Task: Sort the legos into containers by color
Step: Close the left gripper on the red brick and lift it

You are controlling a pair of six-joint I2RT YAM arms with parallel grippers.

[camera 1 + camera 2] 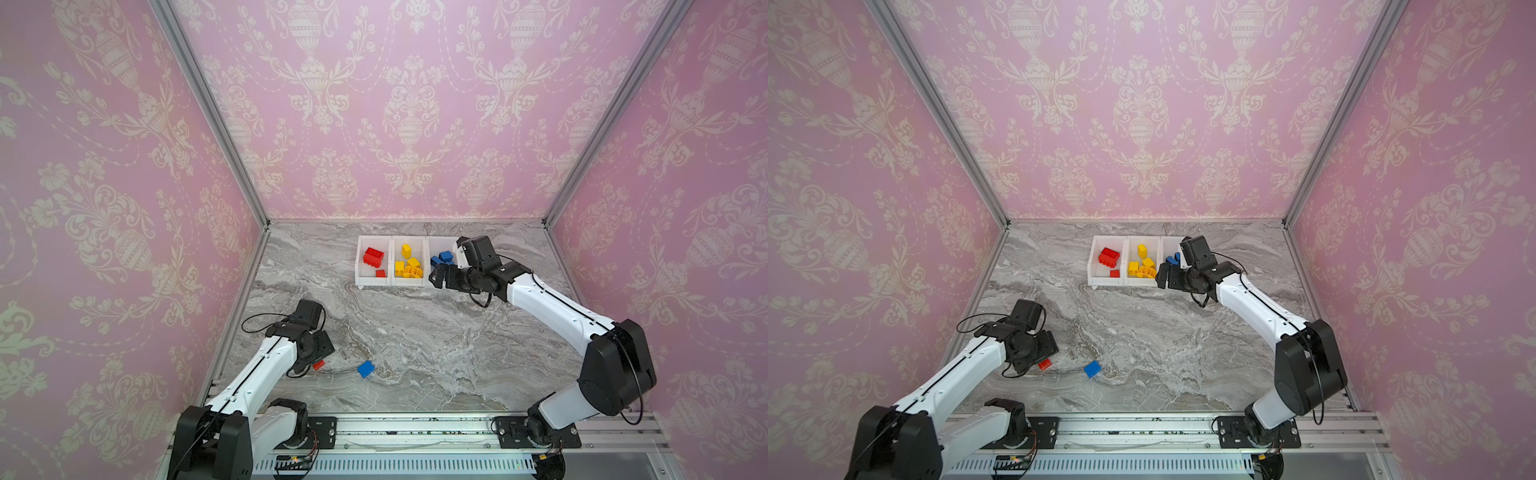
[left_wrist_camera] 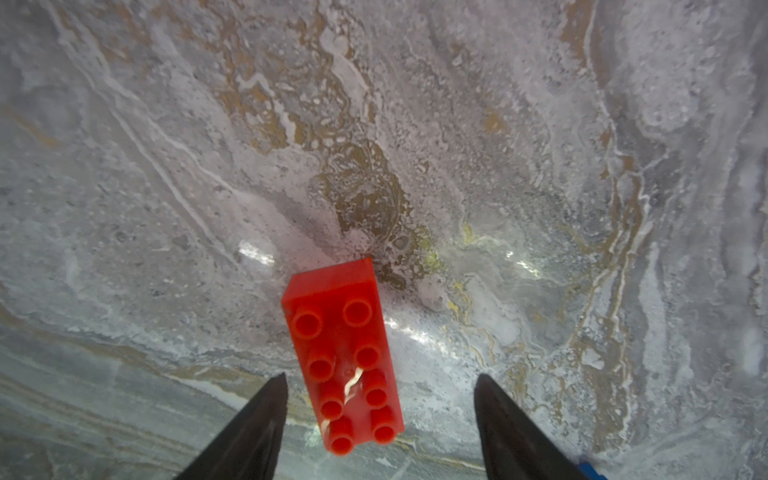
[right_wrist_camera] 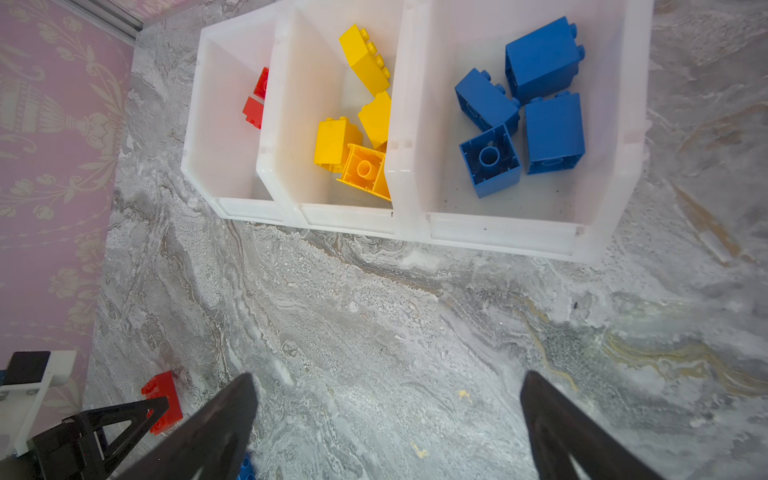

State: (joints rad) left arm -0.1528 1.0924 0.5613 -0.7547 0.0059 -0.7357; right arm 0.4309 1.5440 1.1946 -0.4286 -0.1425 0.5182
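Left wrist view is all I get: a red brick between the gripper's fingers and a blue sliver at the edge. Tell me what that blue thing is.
Observer: A short blue brick, loose on the table beside your red brick, not touching it.
Operator: Say where red goes.
Observer: The containers stand at the far side; the left bin in both top views already holds two red bricks.
Operator: Report the other arm.
Observer: The right gripper hangs open and empty over the table, just in front of the right bin.
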